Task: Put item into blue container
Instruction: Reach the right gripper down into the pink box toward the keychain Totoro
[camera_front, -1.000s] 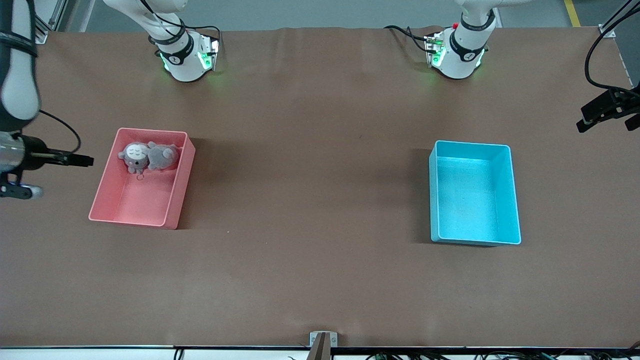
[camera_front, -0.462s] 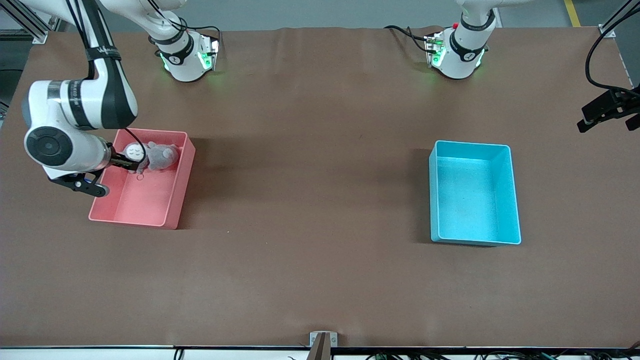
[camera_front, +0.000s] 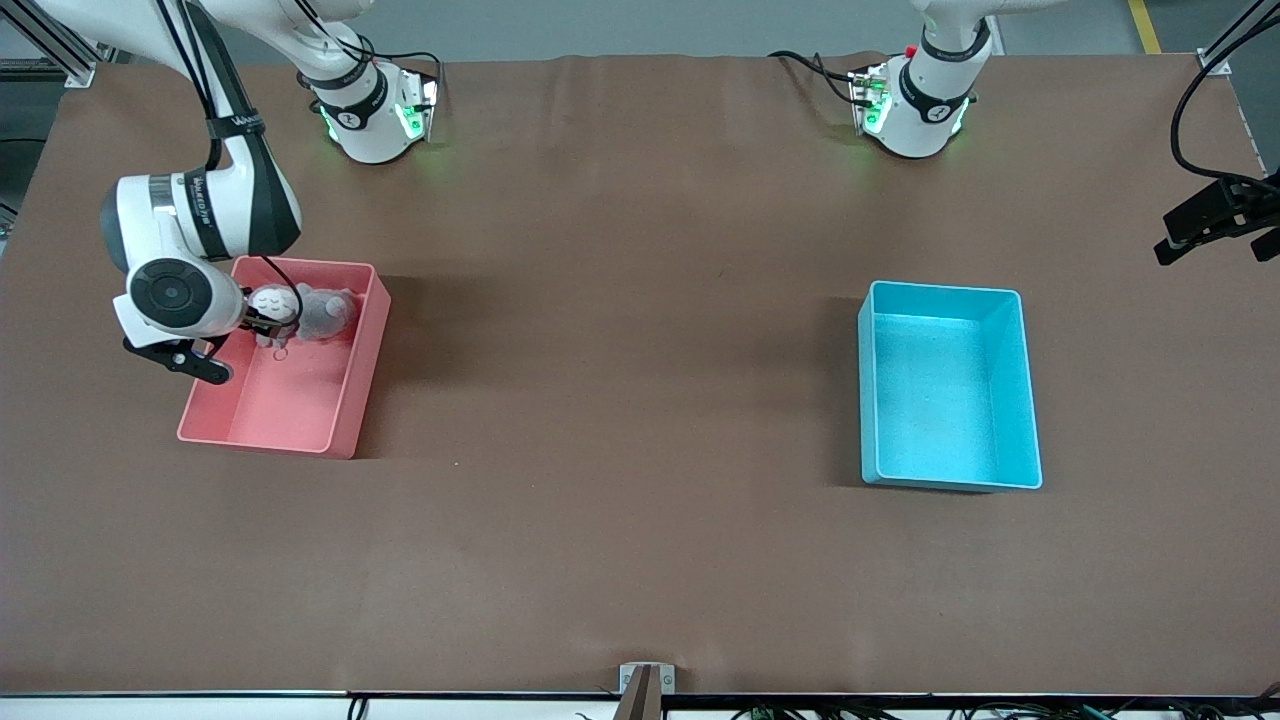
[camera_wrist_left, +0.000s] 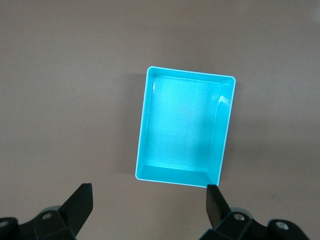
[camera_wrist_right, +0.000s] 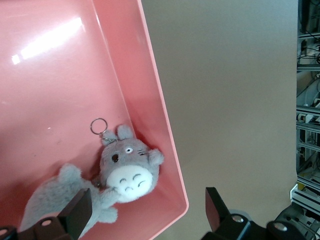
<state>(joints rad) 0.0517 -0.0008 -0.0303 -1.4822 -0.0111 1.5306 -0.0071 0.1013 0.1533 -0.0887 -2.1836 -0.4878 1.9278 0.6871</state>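
The right gripper (camera_wrist_right: 145, 215), fingers spread wide and empty, hangs over the pink bin (camera_front: 340, 400), directly above the grey plush (camera_front: 300, 312) lying against the bin's wall, apparently lined up to grasp it. The left gripper (camera_wrist_left: 147, 207), also spread and empty, waits high over the empty blue container (camera_front: 1010, 400), well apart from the toy.

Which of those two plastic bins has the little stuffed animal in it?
The pink bin, at the right arm's end of the table. The grey plush animal lies inside it; the blue container, at the left arm's end, holds nothing.
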